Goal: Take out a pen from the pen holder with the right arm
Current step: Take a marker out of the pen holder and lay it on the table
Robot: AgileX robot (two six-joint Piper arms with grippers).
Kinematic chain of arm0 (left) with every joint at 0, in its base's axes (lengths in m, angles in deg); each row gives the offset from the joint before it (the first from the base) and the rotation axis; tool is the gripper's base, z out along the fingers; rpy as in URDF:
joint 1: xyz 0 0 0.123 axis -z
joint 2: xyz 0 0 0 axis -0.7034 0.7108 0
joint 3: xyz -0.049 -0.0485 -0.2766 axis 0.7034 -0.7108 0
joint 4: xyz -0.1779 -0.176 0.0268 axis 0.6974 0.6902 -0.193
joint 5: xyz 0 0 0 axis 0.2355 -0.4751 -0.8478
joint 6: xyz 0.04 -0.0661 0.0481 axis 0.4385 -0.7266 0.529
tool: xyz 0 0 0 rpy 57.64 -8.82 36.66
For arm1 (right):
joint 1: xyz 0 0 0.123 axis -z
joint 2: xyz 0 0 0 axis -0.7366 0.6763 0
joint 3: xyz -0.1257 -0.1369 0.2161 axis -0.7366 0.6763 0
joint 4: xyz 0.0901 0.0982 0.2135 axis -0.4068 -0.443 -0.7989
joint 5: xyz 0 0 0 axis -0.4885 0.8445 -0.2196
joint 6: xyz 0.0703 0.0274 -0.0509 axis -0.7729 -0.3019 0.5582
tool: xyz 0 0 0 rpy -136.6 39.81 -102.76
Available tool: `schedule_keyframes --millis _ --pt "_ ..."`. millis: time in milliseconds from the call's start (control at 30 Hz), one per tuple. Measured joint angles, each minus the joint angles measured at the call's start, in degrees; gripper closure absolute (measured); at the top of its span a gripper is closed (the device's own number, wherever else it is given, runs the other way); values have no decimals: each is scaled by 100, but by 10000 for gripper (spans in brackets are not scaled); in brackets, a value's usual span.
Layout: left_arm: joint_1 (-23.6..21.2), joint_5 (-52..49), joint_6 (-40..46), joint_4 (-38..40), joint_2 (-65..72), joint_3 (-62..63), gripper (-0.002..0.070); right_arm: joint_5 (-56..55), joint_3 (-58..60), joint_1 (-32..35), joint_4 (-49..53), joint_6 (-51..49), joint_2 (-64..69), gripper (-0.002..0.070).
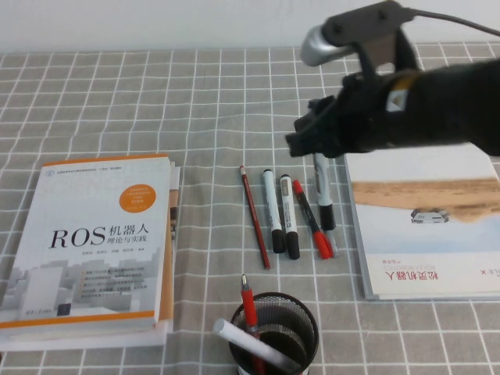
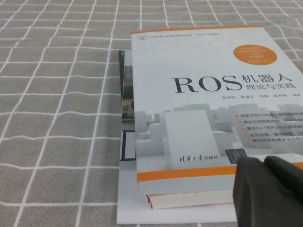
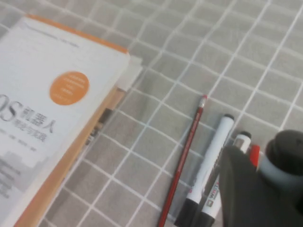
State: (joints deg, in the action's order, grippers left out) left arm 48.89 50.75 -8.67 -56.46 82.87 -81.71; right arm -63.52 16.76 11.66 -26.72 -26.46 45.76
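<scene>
The right gripper [image 1: 301, 134] is hovering over the middle of the checked cloth [image 1: 117, 101], and its fingers appear to be closed around the upper end of the rightmost marker [image 1: 323, 191] – the wrist view is showing a grey barrel wedged beside one dark finger. That marker is held up just beside a red pen [image 1: 311, 219], two black-capped markers [image 1: 273, 211] and a pencil [image 1: 255, 219], all well away from the holder.

The black mesh pen holder [image 1: 306, 350] is standing at the near edge, with a red-tipped pen [image 1: 248, 303] and a pale marker [image 1: 250, 341] leaning inside it.

Such a pen is likely light, stiff and smooth-sided, so it may be slipping or swivelling in a loose pinch. The best hold is probably across the barrel where it is sticking out above the rim – the light holder could be tipping otherwise.

The left gripper [image 2: 264, 165], fingers pressed together, is hanging just short of the ROS book [image 1: 94, 234].
</scene>
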Motion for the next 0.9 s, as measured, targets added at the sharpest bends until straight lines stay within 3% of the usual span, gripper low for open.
schedule_keyframes --millis 567,900 --pt "0 0 0 0 0 0 678 2237 -3752 -41 -909 -43 3238 583" --pt "0 0 0 0 0 0 678 2716 -5245 -64 -1019 -57 4516 583"
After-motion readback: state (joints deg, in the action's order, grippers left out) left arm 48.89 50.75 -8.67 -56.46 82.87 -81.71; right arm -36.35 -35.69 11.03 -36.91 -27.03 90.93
